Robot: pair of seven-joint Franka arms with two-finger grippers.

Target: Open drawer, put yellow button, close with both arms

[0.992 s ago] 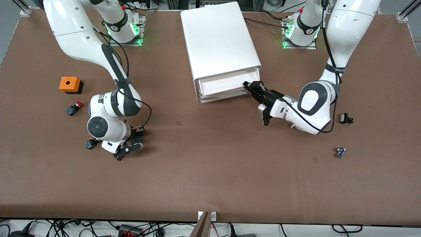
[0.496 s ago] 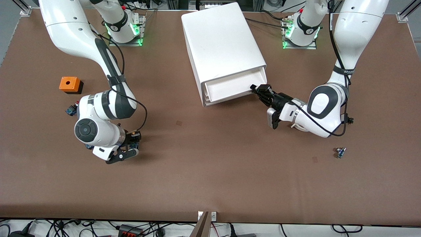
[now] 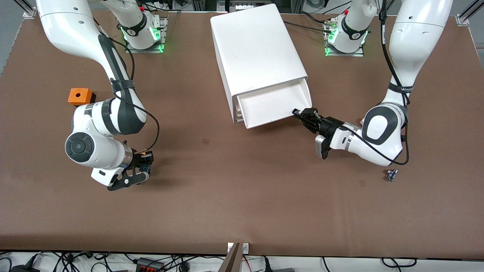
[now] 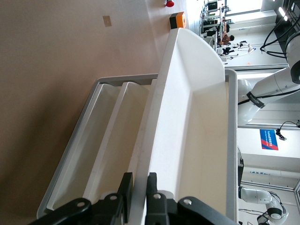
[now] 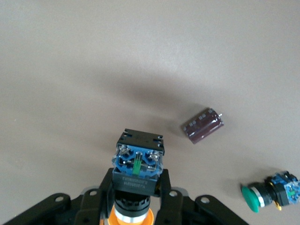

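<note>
The white cabinet (image 3: 253,45) stands mid-table. Its top drawer (image 3: 276,104) is pulled partly out and looks empty inside. My left gripper (image 3: 298,112) is shut on the drawer's front wall at the corner toward the left arm's end. In the left wrist view the fingers (image 4: 124,192) pinch that wall of the drawer (image 4: 192,122). My right gripper (image 3: 143,163) is shut on the yellow button (image 3: 145,159) and holds it above the table toward the right arm's end. In the right wrist view the button (image 5: 137,164) shows blue base outward, with the yellow cap between the fingers.
An orange box (image 3: 79,96) sits toward the right arm's end. A brown capacitor (image 5: 203,125) and a green button (image 5: 269,191) lie on the table under the right gripper. A small blue part (image 3: 391,175) lies near the left arm's elbow.
The left gripper has pulled the drawer farther out toward the front camera, and the cabinet has shifted with it. The right arm has lifted the yellow button and swung toward its own end.
</note>
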